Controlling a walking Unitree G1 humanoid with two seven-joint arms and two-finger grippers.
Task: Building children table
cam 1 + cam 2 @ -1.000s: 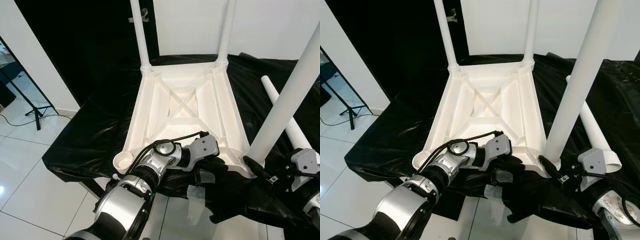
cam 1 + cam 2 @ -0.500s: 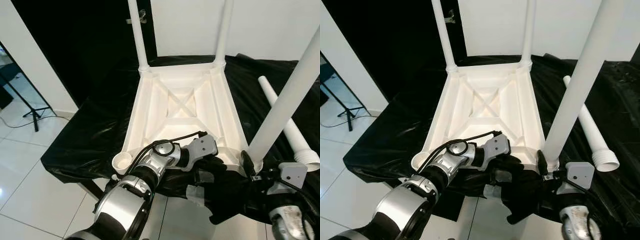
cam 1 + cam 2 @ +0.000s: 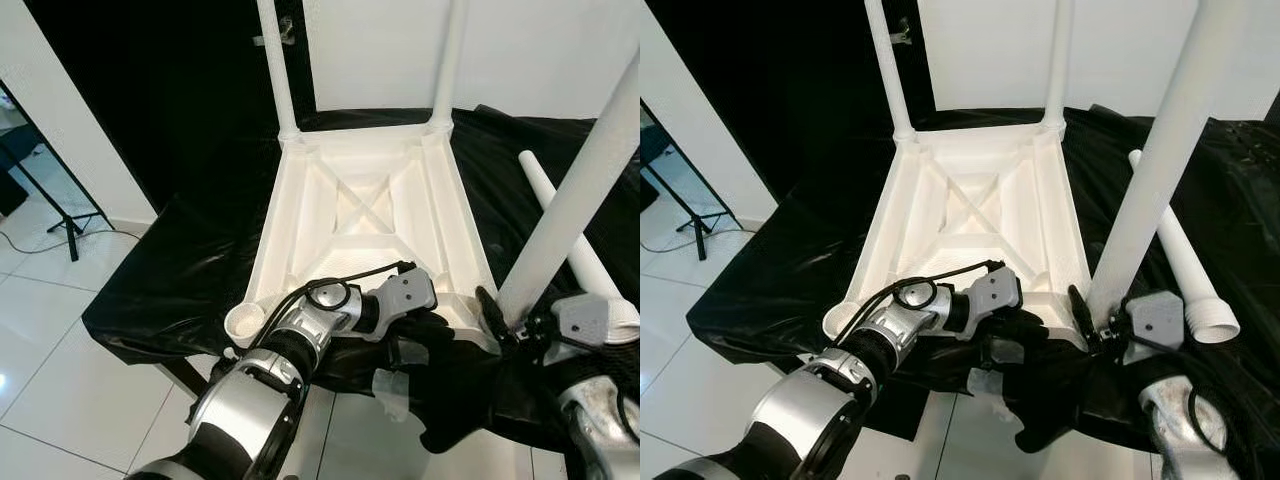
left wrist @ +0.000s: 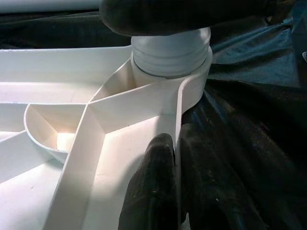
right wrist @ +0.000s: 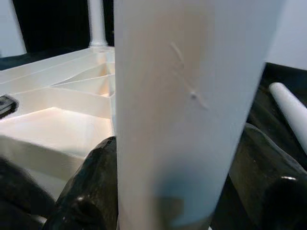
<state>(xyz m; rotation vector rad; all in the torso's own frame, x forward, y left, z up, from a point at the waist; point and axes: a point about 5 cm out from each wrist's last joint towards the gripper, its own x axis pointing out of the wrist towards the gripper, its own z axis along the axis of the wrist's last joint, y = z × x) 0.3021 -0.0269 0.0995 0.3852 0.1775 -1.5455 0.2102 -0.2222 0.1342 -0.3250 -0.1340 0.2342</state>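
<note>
A white children's table lies upside down on a black cloth. Two legs stand in its far corners. A third leg stands tilted in the near right corner socket, and my right gripper is shut on its base, one black finger on each side. My left gripper is shut on the table's near rim, close to that socket. The near left corner socket has no leg in it. A loose leg lies on the cloth to the right.
The cloth-covered surface ends just in front of me, with white floor tiles below and to the left. A black tripod stand is on the floor at far left. A white wall rises behind the table.
My right wrist has come up and in toward the base of the third leg, and its fingers now sit around it. The left arm has not moved.
</note>
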